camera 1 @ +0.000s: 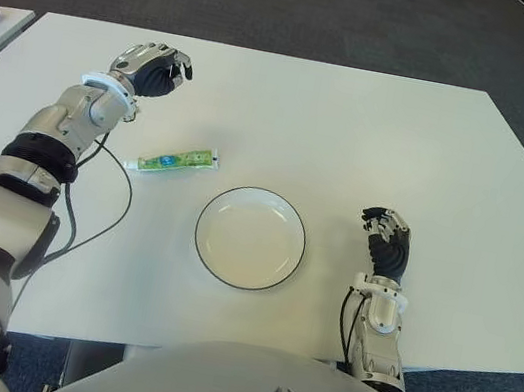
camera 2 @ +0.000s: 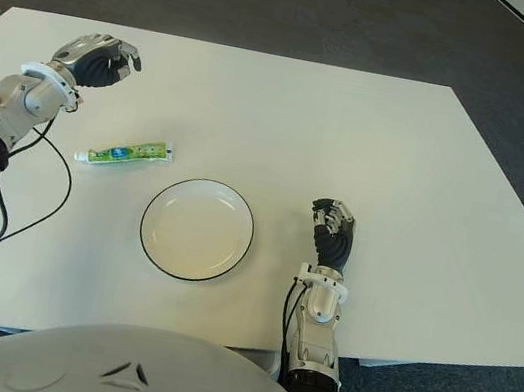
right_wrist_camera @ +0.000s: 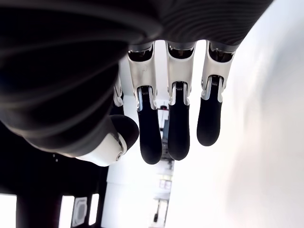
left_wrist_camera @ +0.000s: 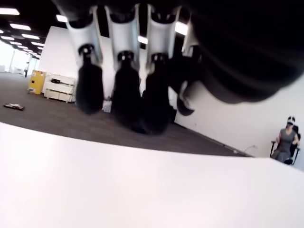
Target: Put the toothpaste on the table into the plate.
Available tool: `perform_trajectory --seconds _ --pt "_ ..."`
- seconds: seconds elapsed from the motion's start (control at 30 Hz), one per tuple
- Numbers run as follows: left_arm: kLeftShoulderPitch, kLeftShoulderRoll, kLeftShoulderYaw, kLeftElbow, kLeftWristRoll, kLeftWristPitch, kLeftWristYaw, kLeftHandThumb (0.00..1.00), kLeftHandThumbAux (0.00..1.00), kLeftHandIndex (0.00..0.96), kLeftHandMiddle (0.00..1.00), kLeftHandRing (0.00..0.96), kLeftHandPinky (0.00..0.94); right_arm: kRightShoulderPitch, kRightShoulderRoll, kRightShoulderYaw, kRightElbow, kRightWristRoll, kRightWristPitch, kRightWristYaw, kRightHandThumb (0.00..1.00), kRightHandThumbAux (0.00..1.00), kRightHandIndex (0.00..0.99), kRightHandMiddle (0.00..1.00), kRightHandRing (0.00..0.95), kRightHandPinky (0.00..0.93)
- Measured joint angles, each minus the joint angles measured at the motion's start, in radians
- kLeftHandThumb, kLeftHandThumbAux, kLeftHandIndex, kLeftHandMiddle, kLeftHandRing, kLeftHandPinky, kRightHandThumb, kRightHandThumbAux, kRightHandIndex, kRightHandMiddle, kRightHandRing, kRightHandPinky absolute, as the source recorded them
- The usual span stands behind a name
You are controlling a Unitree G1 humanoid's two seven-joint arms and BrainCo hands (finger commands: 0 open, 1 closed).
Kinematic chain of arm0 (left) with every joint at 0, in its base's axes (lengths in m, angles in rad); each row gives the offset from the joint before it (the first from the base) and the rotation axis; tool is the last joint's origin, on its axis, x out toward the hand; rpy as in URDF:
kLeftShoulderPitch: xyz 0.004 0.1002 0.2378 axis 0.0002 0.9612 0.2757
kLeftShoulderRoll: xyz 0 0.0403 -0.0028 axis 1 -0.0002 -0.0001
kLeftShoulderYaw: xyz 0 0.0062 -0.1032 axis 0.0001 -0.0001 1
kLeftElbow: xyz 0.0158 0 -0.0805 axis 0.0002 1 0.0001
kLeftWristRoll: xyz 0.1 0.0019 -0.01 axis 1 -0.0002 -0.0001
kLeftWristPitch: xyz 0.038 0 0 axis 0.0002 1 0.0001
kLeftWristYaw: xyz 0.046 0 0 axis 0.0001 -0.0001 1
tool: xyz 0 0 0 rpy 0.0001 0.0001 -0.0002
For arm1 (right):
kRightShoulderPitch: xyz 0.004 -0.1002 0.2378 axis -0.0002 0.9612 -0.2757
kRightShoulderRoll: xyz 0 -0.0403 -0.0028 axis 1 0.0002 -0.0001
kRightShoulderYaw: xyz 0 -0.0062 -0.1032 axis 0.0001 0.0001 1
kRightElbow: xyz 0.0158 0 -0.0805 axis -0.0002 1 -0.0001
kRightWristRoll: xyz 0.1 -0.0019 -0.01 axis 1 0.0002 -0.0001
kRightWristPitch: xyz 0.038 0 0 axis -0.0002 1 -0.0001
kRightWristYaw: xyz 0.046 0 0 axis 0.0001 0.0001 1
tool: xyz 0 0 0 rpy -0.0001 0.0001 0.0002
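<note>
You won't find any readable text here. The toothpaste [camera 1: 173, 160] tube carries green and blue print, but its lettering is too small to make out.

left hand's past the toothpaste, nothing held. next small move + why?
Probably bring the left hand back toward the robot and down over the toothpaste. The tube lies flat on the table, left of the empty plate, and that hand is open beyond it. The right hand shows right of the plate, holding nothing.
</note>
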Motion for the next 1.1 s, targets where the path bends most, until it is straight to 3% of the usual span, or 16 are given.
perform_trajectory --seconds 0.07,0.1,0.2,0.4,0.77,1.1 --pt "0.009 0.011 -0.008 -0.029 0.015 0.030 -0.032 0.511 0.353 0.264 0.344 0.301 0.255 -0.002 0.000 0.001 0.002 0.000 -0.005 0.000 0.703 0.734 0.426 0.455 0.423 0.427" --pt "0.015 0.017 -0.011 -0.044 0.023 0.051 -0.051 0.504 0.342 0.246 0.320 0.279 0.237 -0.003 0.000 0.001 0.004 0.000 -0.010 0.000 0.703 0.734 0.426 0.455 0.422 0.426" --pt "0.038 0.031 -0.016 -0.095 0.041 0.116 -0.109 0.494 0.301 0.153 0.231 0.216 0.233 -0.008 0.000 0.003 0.008 -0.002 -0.021 0.000 0.703 0.735 0.426 0.456 0.423 0.440" --pt "0.074 0.047 -0.047 -0.194 0.087 0.247 -0.247 0.501 0.281 0.063 0.129 0.147 0.230 -0.012 0.000 0.006 0.012 -0.003 -0.030 -0.002 0.703 0.735 0.426 0.459 0.428 0.450" --pt "0.102 0.056 -0.105 -0.306 0.171 0.407 -0.440 0.521 0.278 0.017 0.091 0.097 0.175 -0.015 -0.003 0.006 0.013 -0.003 -0.031 0.001 0.703 0.735 0.426 0.460 0.435 0.452" --pt "0.109 0.032 -0.136 -0.285 0.189 0.433 -0.441 0.589 0.271 0.048 0.130 0.125 0.185 -0.031 -0.010 0.002 0.043 0.003 -0.042 0.003 0.703 0.735 0.426 0.463 0.440 0.462"
